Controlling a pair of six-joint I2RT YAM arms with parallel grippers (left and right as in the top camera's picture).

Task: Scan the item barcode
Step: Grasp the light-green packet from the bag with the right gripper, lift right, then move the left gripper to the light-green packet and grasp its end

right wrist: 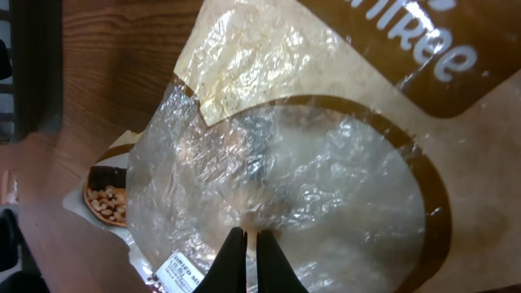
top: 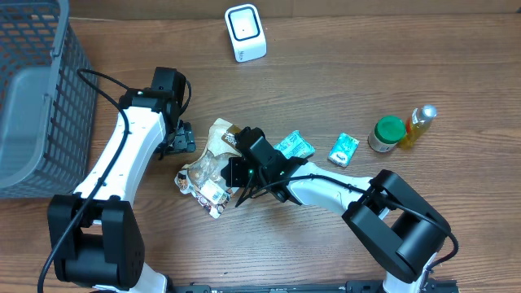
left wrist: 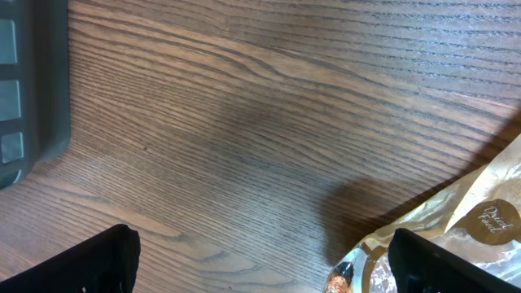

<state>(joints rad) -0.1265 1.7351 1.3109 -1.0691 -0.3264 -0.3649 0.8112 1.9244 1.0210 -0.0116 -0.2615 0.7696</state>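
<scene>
The item is a kraft-and-clear snack bag lying mid-table, with a white printed label at its near end. My right gripper is shut on the bag's clear film, and its fingertips are pinched together on the plastic. The label shows to their left. My left gripper hangs open just left of the bag. In the left wrist view its fingers are spread wide over bare wood, and the bag's corner lies by the right finger. A white scanner stands at the table's far edge.
A grey mesh basket fills the left side. Right of the bag lie two green packets. Beyond them stand a green-lidded jar and a small yellow bottle.
</scene>
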